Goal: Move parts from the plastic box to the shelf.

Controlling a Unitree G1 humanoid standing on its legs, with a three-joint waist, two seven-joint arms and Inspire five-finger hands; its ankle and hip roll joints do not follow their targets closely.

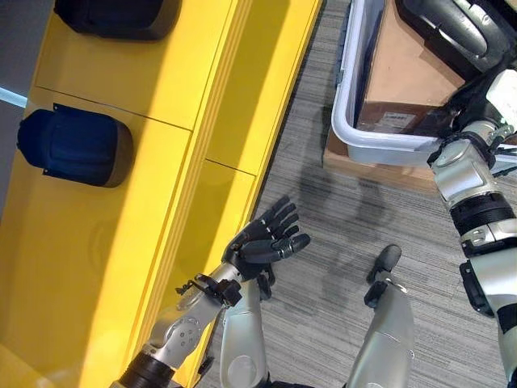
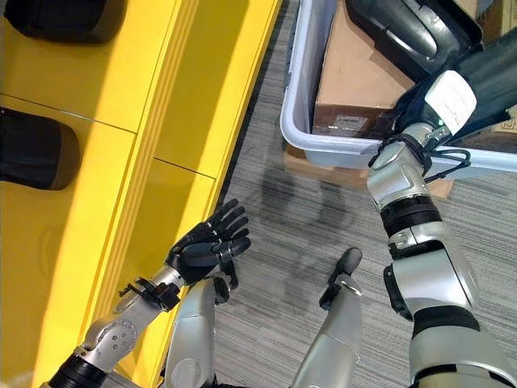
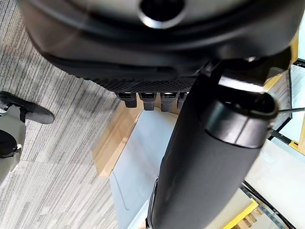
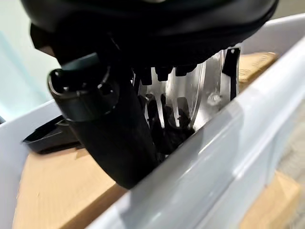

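Left hand (image 1: 271,237) hovers open beside the yellow shelf's (image 1: 121,210) edge; right hand (image 4: 167,119) reaches inside the plastic box's (image 2: 339,149) near wall, grip unclear.

This looks like a workshop or parts store: a long yellow shelf (image 1: 121,202) holding dark moulded parts (image 1: 77,147) stands on grey office carpet (image 1: 323,242) beside a pale plastic box (image 2: 323,149) on a cardboard slab (image 1: 355,166).

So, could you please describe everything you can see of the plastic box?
The plastic box is pale grey-blue, slightly translucent, with a rounded rim and open top. It stands on a brown cardboard slab on the carpet, beside the yellow shelf. Inside lie cardboard and a dark part. The right hand reaches into it.
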